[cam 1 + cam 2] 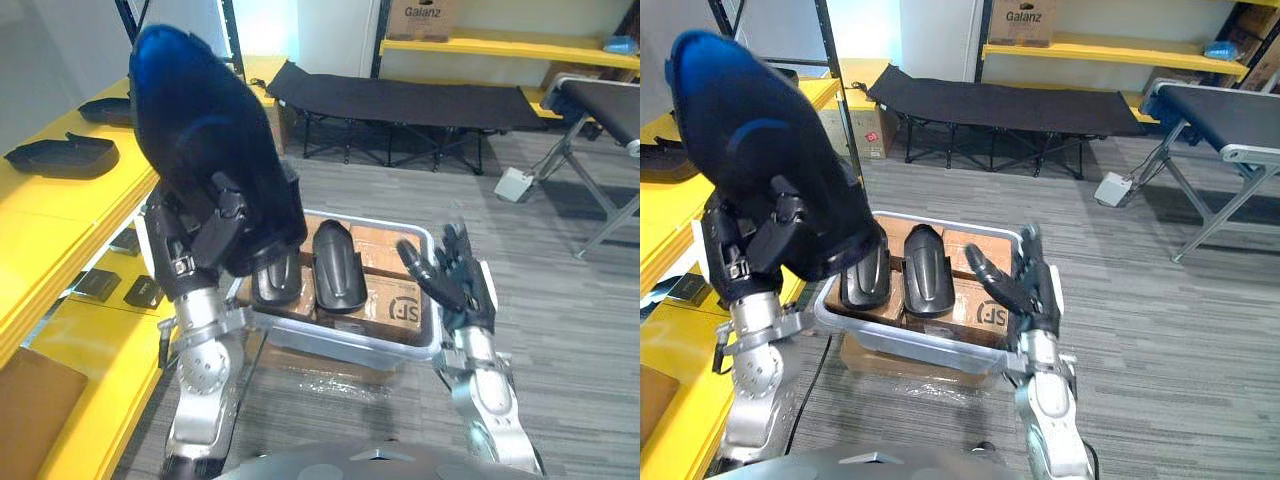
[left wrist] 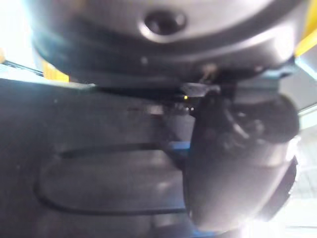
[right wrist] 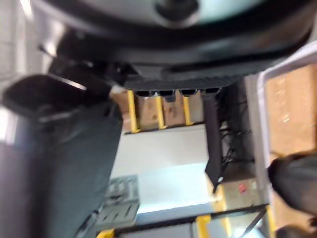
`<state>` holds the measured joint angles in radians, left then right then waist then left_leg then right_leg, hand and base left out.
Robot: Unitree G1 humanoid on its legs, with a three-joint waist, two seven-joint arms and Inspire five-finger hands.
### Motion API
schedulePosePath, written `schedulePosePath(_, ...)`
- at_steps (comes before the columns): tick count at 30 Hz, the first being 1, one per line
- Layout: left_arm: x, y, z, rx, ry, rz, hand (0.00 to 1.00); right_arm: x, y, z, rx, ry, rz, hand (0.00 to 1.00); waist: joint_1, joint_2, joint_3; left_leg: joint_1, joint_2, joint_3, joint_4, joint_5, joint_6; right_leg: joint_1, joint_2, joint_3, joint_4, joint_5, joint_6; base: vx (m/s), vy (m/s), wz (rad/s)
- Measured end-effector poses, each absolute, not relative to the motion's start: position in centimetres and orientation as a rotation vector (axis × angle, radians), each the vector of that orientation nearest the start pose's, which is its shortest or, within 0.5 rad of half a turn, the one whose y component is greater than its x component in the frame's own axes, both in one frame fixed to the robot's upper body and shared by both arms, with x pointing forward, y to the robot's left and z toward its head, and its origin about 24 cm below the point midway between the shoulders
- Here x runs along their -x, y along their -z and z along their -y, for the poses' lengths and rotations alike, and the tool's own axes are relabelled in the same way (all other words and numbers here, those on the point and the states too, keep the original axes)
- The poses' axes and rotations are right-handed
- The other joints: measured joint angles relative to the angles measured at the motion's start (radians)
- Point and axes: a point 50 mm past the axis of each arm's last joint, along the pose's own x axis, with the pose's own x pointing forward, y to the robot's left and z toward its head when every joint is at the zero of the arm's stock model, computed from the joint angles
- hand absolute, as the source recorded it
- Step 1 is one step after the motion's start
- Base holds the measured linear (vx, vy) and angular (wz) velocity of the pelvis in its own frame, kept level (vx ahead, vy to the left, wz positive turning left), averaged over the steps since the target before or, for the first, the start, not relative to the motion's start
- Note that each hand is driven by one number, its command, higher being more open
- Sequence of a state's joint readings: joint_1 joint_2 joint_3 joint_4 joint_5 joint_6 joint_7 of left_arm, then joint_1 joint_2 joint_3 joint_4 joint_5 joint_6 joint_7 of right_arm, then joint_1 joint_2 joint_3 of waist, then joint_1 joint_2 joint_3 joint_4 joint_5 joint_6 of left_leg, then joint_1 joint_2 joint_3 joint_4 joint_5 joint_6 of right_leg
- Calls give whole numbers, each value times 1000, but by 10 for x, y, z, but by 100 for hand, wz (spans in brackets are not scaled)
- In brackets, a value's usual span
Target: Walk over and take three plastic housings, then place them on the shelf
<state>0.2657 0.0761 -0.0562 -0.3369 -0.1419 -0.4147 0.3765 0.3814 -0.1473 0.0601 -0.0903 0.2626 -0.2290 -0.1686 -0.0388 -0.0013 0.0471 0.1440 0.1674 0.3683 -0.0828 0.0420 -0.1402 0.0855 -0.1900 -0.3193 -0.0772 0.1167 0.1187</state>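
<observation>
Left hand, one housing; bin, two housings

My left hand grips the raised housing over the left edge of the bin. In the bin's left half, on cartons, the inner housing lies just right of the outer housing. My right hand is at the near right corner. The shelf on my left carries a shelved housing; the cot stands behind the bin.

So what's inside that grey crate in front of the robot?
A black housing and a second housing lie side by side on brown cardboard boxes. The big housing gripped in the left hand covers the crate's left end, hiding anything there.
</observation>
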Motion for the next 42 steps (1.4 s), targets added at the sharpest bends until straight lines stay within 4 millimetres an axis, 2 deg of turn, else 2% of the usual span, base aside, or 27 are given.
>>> schedulePosePath(2,-178,-91,-194,197,-428,435,0,-152,11,206,-89,301,-164,100,-7,10,7,0,2,6,0,-3,-2,-1,2,2,0,-2,0,40,15,-4)
schedulePosePath(4,-174,-90,-202,209,-459,426,0,-146,15,210,-83,319,-187,100,-9,15,10,0,2,7,0,-4,-2,1,2,5,0,-2,0,39,14,-5)
schedulePosePath(7,-173,-93,-207,199,-474,445,0,-146,14,208,-81,306,-183,100,-8,12,12,-3,3,7,12,-11,-1,2,2,7,0,-2,0,10,4,-1)
schedulePosePath(11,-170,-106,-208,194,-474,504,0,-162,7,198,-83,249,-134,100,2,10,13,-30,3,-21,33,-19,2,1,-1,-11,0,-3,1,4,9,15)
schedulePosePath(14,-167,-118,-210,193,-489,556,0,-176,-2,190,-84,201,-79,100,15,11,15,-68,2,-85,47,-18,3,14,-3,-66,1,-13,4,1,-5,58)
schedulePosePath(18,-155,-123,-222,164,-572,579,0,-191,-12,173,-85,107,-17,100,63,26,22,-119,1,-211,67,-8,6,47,-4,-177,35,-56,7,25,-22,80)
schedulePosePath(21,-151,-121,-227,160,-614,570,0,-201,-19,167,-84,75,22,100,76,35,37,-165,-4,-275,77,25,16,74,-11,-287,79,-99,12,-3,-42,124)
schedulePosePath(22,-149,-119,-228,165,-607,556,0,-205,-21,166,-52,78,40,100,74,33,40,-197,-14,-267,79,60,45,93,-21,-362,105,-127,12,-25,-21,198)
schedulePosePath(23,-150,-118,-226,164,-576,551,0,-207,-23,170,-21,104,55,100,68,34,54,-211,-14,-203,78,61,97,126,-28,-443,134,-154,13,-19,-10,220)
schedulePosePath(24,-149,-118,-226,174,-554,551,0,-209,-25,173,-1,126,66,100,77,31,72,-211,3,-134,92,59,125,146,-35,-485,161,-170,16,-20,3,210)
schedulePosePath(25,-149,-116,-226,188,-538,546,0,-210,-27,177,21,153,76,100,85,36,77,-227,38,-26,128,60,134,164,-51,-523,196,-193,18,-21,23,148)
schedulePosePath(26,-150,-116,-226,193,-531,546,0,-211,-28,179,35,163,83,100,87,35,80,-230,46,14,139,63,133,167,-59,-537,217,-211,27,-37,36,140)
schedulePosePath(27,-149,-114,-227,210,-527,551,0,-214,-32,182,63,174,99,100,96,38,82,-233,37,32,143,81,102,171,-82,-547,259,-241,42,-13,48,81)
schedulePosePath(28,-147,-113,-228,207,-533,550,0,-215,-33,182,66,172,105,100,102,39,82,-233,29,29,140,84,91,170,-93,-547,273,-249,47,-14,85,51)
schedulePosePath(30,-142,-110,-230,193,-552,544,0,-219,-37,180,50,166,137,100,118,36,84,-232,8,43,141,80,87,158,-121,-525,286,-251,47,-1,101,-3)
schedulePosePath(32,-142,-110,-230,193,-549,542,0,-219,-39,178,33,159,164,100,116,26,101,-223,-5,55,143,75,89,158,-139,-511,290,-250,48,-16,113,-17)
schedulePosePath(35,-144,-105,-229,194,-543,520,0,-219,-42,174,-19,160,193,100,112,13,124,-248,0,65,231,20,98,143,-170,-491,330,-261,50,-25,87,-14)
schedulePosePath(39,-150,-97,-222,214,-517,483,0,-223,-48,177,-34,198,223,100,104,23,153,-332,17,36,433,-79,114,144,-218,-494,415,-290,82,-22,108,14)
schedulePosePath(41,-150,-97,-221,214,-518,482,0,-227,-52,175,-55,221,246,100,116,20,163,-350,14,29,494,-120,121,149,-244,-501,443,-306,90,-22,127,13)
schedulePosePath(42,-150,-97,-222,214,-521,485,0,-228,-56,172,-81,230,274,100,128,11,169,-351,-1,30,514,-143,126,156,-268,-505,455,-317,98,-6,116,16)
